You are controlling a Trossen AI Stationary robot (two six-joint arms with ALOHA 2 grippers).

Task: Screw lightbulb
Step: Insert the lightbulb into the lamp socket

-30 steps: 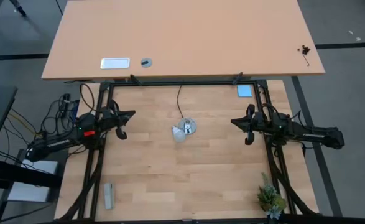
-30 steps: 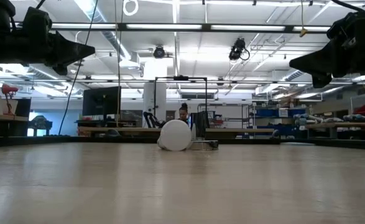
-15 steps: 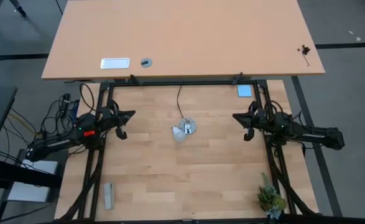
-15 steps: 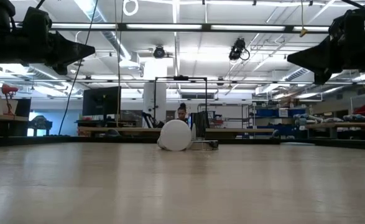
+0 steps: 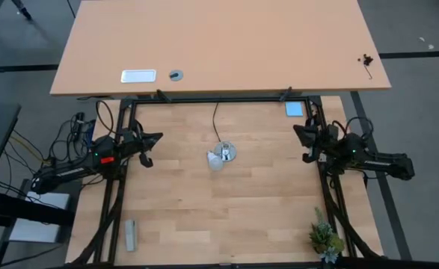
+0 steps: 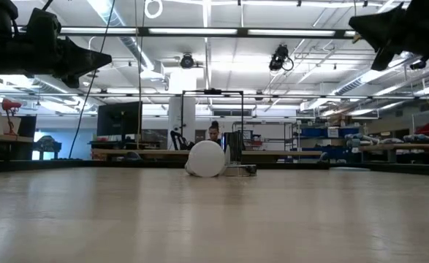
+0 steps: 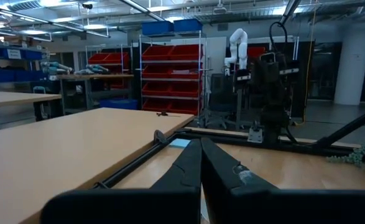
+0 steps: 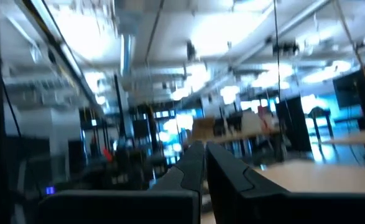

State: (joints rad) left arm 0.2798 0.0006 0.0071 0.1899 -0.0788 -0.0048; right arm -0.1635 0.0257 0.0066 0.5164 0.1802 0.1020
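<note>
The left gripper, fingers pressed together, faces the right arm.

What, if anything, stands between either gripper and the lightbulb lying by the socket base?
Nothing visible. The lightbulb lies against the socket base mid-table, with bare wood between it and the left gripper and the right gripper, both shut at the table's sides.

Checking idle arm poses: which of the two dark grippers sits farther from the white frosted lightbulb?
The right gripper, drawn back to the table's right edge; the left gripper sits nearer the white frosted lightbulb.
</note>
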